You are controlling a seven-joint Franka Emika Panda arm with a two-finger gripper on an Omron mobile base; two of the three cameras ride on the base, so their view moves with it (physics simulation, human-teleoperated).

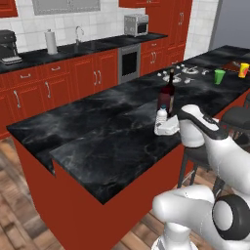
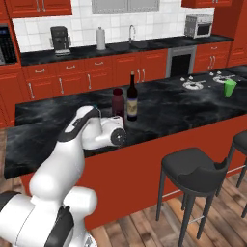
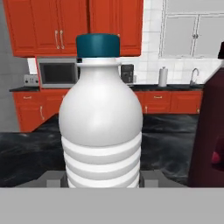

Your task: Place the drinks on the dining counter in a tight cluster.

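Note:
My gripper (image 3: 101, 178) is shut on the small white water bottle (image 3: 100, 127), which stands upright with its blue cap up. In the left base view the water bottle (image 1: 161, 115) sits in my gripper (image 1: 164, 125) over the dining counter (image 1: 112, 156), just in front of the maroon bottle (image 1: 165, 103) and the tall wine bottle (image 1: 171, 80). From the right, the maroon bottle (image 2: 118, 102) and wine bottle (image 2: 131, 99) stand side by side on the dining counter (image 2: 193, 116), just beyond my hand (image 2: 112, 129). The maroon bottle (image 3: 210, 131) is close on the right of the hand view.
A green cup (image 1: 219, 76) and an orange cup (image 1: 243, 70) stand farther along the counter, beside the stovetop burners (image 2: 193, 85). Dark round stools (image 2: 193, 169) line the counter's front. Red cabinets, a sink and a microwave (image 2: 198, 25) run along the back wall.

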